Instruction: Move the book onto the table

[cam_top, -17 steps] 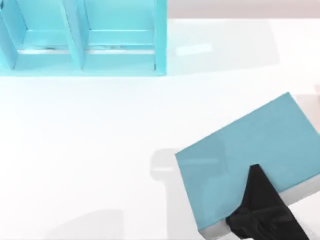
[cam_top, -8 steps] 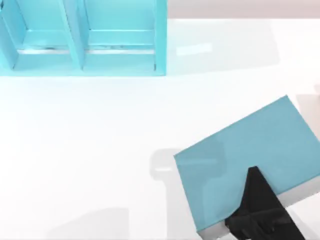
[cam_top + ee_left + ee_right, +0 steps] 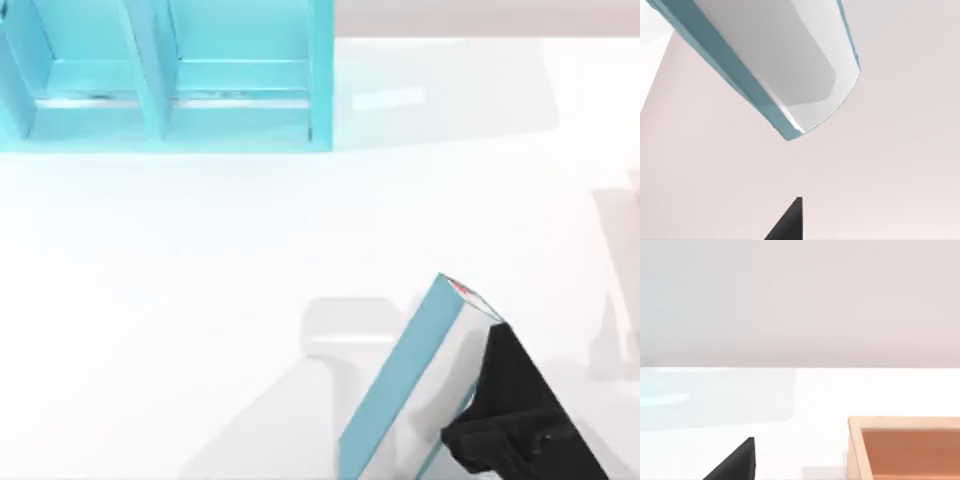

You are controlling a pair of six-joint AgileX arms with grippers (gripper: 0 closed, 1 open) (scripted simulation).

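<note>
Teal-blue hardcover book (image 3: 395,385) hangs tipped on edge over the glossy white counter (image 3: 200,300), front right, pinched in your left pincer (image 3: 485,385) — mid-carry, I judge — so next lower it flat, then release.

Just to the right of the book (image 3: 400,400) in the top view, a gripper (image 3: 497,345) is matte black all over. It has a long finger that tapers to a sharp point, widening into a blocky, faceted body with faint ridges and grooves. No cables, screws or markings can be made out. Near the book, the left gripper (image 3: 789,226) shows as a flat black wedge with a straight edge. The right gripper (image 3: 737,462) shows the same plain black triangular wedge.
</note>
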